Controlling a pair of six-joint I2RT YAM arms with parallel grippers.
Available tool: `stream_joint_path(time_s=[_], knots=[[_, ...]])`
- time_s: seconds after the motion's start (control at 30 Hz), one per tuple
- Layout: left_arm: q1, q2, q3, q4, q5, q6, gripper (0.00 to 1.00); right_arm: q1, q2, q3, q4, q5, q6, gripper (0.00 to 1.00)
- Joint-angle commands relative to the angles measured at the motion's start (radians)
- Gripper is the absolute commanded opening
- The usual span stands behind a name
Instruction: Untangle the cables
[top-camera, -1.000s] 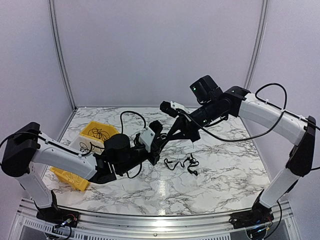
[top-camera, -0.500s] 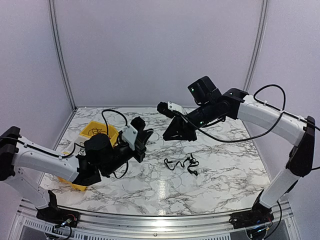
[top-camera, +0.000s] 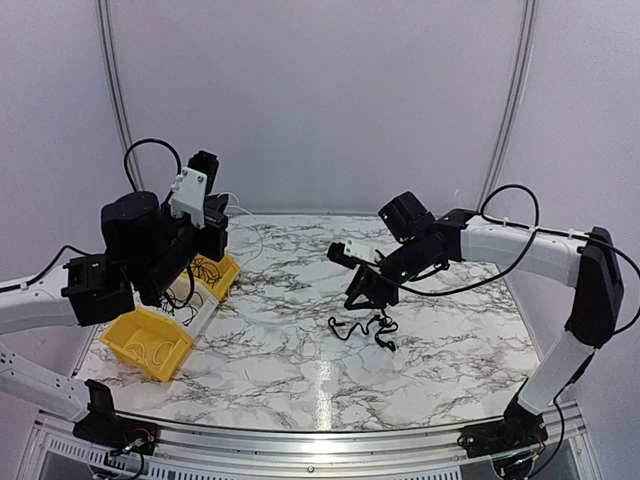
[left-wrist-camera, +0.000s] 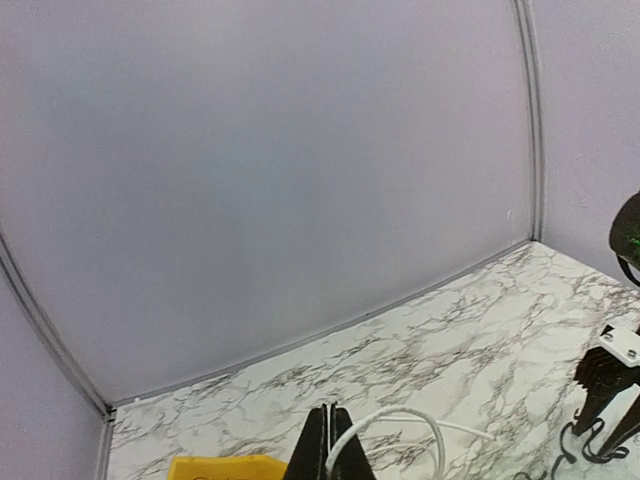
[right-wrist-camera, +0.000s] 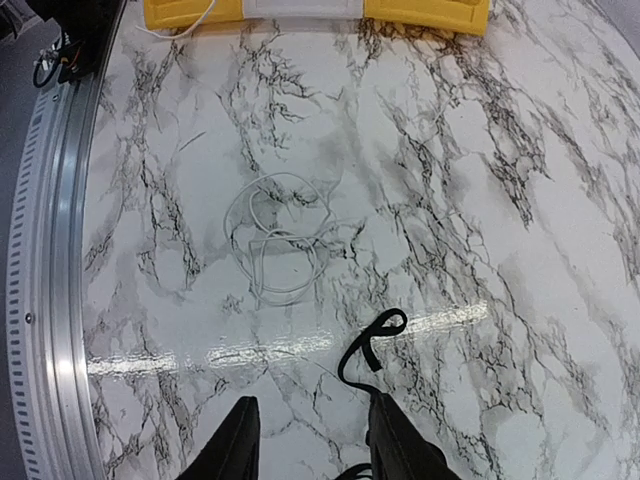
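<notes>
Left wrist view: my left gripper (left-wrist-camera: 330, 448) clamps the white cable (left-wrist-camera: 400, 411), while my right gripper (right-wrist-camera: 315, 410) hangs parted over black cables (right-wrist-camera: 370, 345) remaining mid-worktop.

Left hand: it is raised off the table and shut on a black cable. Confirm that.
One thing is wrong. The left hand is raised off the table and shut, but what it grips is a white cable, not a black one. The left wrist view shows it looping out from between the closed fingers.

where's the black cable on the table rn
In the top view the black cable lies on the marble table right of centre, next to the right end effector.
</notes>
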Motion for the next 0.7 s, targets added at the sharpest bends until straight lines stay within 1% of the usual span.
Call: stream_joint_path(time_s=[0.0, 0.17, 0.3, 0.5, 0.67], knots=[[0.009, -0.075, 0.131, -0.423, -0.154, -0.054, 0.0, -0.005, 0.02, -0.022, 0.072, -0.066, -0.041, 0.38], [0.009, -0.147, 0.242, -0.722, -0.26, -0.105, 0.0, -0.004, 0.022, -0.064, 0.091, -0.082, -0.049, 0.39], [0.01, -0.219, 0.287, -0.905, -0.309, -0.178, 0.0, -0.004, 0.016, -0.081, 0.087, -0.101, -0.052, 0.39], [0.009, -0.381, 0.231, -1.055, -0.364, -0.305, 0.0, -0.004, 0.012, -0.085, 0.085, -0.1, -0.056, 0.39], [0.009, -0.496, 0.146, -1.135, -0.404, -0.396, 0.0, -0.004, 0.017, -0.086, 0.085, -0.098, -0.058, 0.4]])
